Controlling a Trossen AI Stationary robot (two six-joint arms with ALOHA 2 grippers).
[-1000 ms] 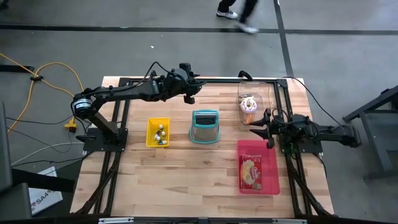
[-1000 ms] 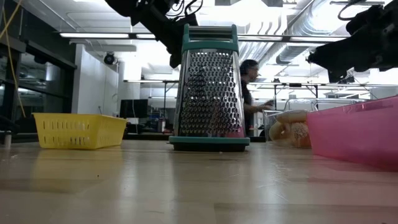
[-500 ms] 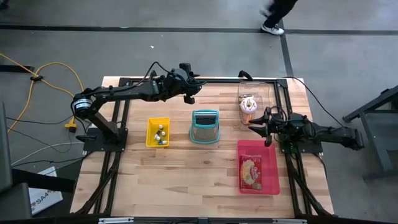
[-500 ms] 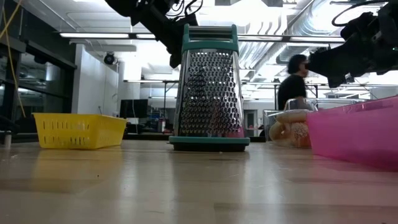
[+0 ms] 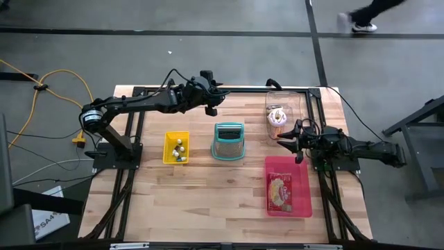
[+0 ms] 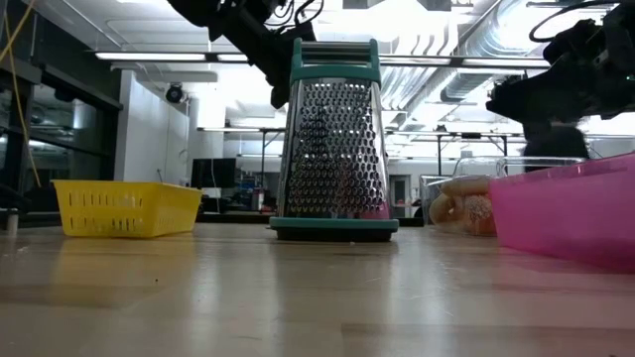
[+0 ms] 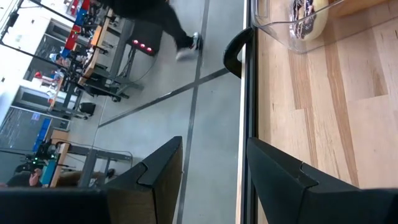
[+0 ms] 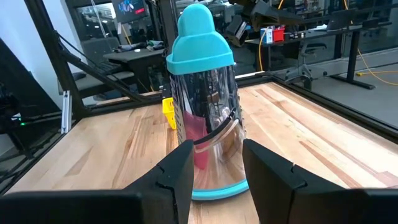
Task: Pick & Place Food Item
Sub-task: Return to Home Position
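A clear box point(image 5: 283, 111) at the table's far right holds pastries point(image 5: 277, 117), also seen as a doughnut point(image 7: 305, 9) in the left wrist view. A pink tray point(image 5: 305, 205) at the near right holds one flat food item point(image 5: 280, 192). My left gripper point(image 5: 210, 109) hangs open above the table's far edge, left of the clear box. My right gripper point(image 5: 283, 141) is open and level between the box and the pink tray. It points at the grater point(image 8: 205, 93) and has nothing between its fingers.
A teal-handled metal grater point(image 5: 228, 141) stands upright at mid-table. A yellow basket point(image 5: 168, 156) with small items sits to its left. The black frame rail point(image 7: 245, 124) runs along the far edge. A person walks on the floor beyond the table.
My right gripper has swung a little toward the table's far edge, keeping the same gap between its fingers. A person has crossed the floor behind the table.
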